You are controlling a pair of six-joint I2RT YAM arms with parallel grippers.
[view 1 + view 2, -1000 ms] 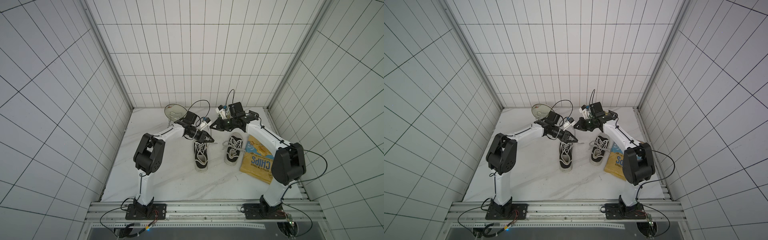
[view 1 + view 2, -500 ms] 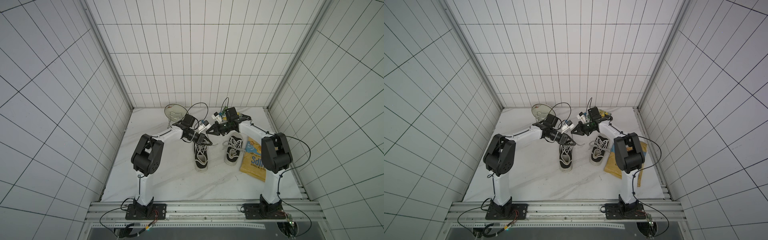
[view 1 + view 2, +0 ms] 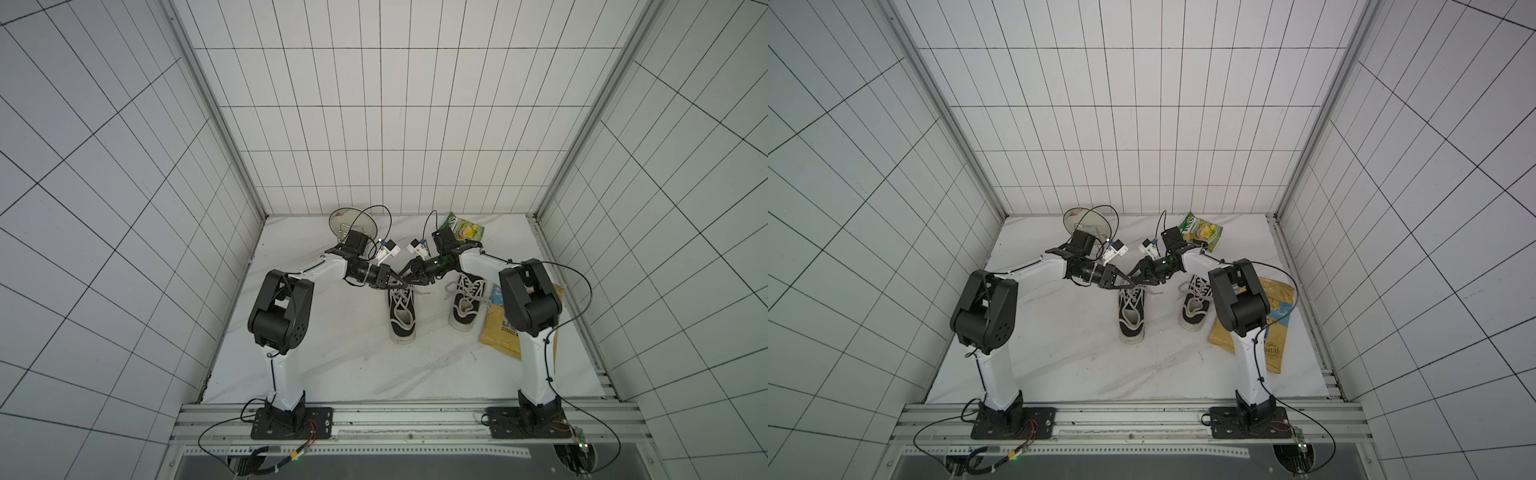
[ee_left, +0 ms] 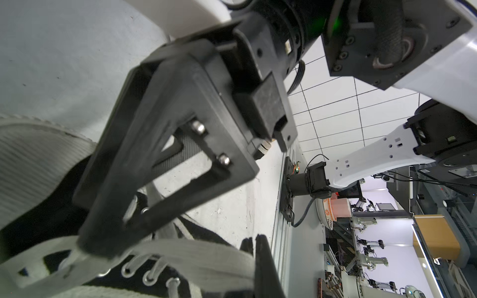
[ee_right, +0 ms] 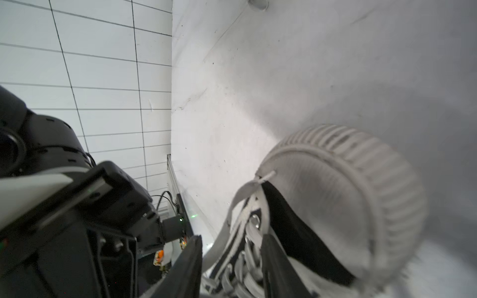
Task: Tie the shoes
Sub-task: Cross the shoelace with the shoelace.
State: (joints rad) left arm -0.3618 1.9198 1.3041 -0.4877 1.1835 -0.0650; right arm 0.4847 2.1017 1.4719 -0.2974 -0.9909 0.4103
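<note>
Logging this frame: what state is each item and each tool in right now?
left tool: shut, pinching a lace
right tool: open, jaws astride the shoe's laces
shoe under the tools: upright, untied
other shoe: upright, untied, lace ends trailing
chips bag: lying flat
green snack bag: lying flat
plate: propped at a tilt

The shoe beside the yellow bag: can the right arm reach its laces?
Probably yes: that shoe lies just beside the open right gripper, its laces uncovered; the yellow bag only sits alongside.
</note>
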